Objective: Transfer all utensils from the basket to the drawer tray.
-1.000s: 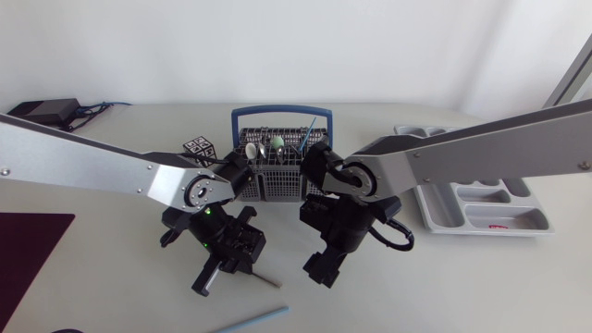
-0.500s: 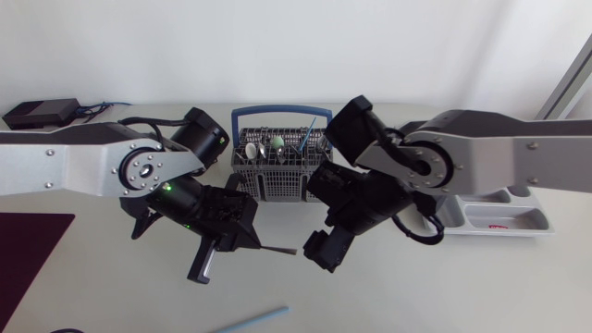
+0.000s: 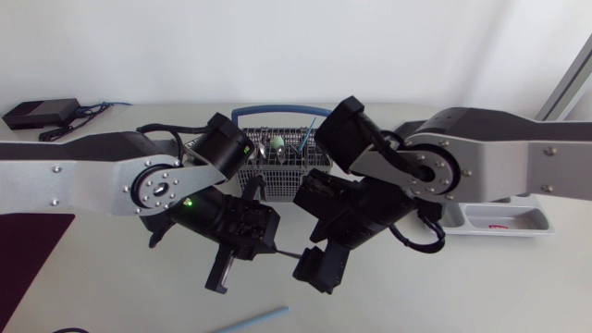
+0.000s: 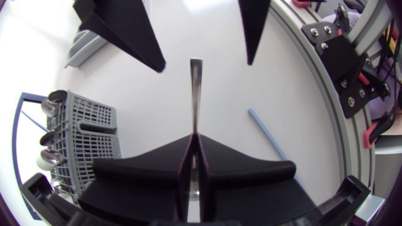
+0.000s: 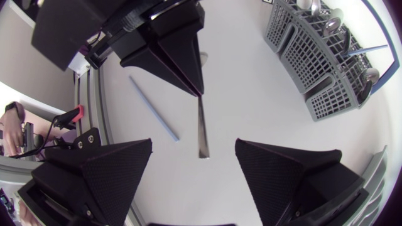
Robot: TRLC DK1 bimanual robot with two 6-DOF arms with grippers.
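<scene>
My left gripper (image 3: pixel 262 245) (image 4: pixel 195 164) is shut on a flat metal utensil (image 3: pixel 289 252) (image 4: pixel 196 94), whose plain handle end sticks straight out ahead of it above the table. My right gripper (image 3: pixel 313 268) (image 5: pixel 195 143) faces it, open, its wide fingers (image 4: pixel 129 34) standing either side of the free end without touching. The right wrist view shows the utensil (image 5: pixel 201 129) and my left gripper (image 5: pixel 185 59) ahead. The grey basket (image 3: pixel 242 116) (image 4: pixel 81 138) (image 5: pixel 317 69) holds several utensils. The grey drawer tray (image 3: pixel 442 217) lies at the right.
A light blue straw (image 3: pixel 254 320) (image 4: pixel 266 134) (image 5: pixel 154 117) lies on the table near the front edge, beside and below both grippers. A black box with cables (image 3: pixel 37 113) sits at the back left. A dark mat (image 3: pixel 23 254) covers the front left corner.
My left gripper has risen from the table with the utensil and moved right. My right gripper has swung in until its open fingers flank the utensil's free end.
</scene>
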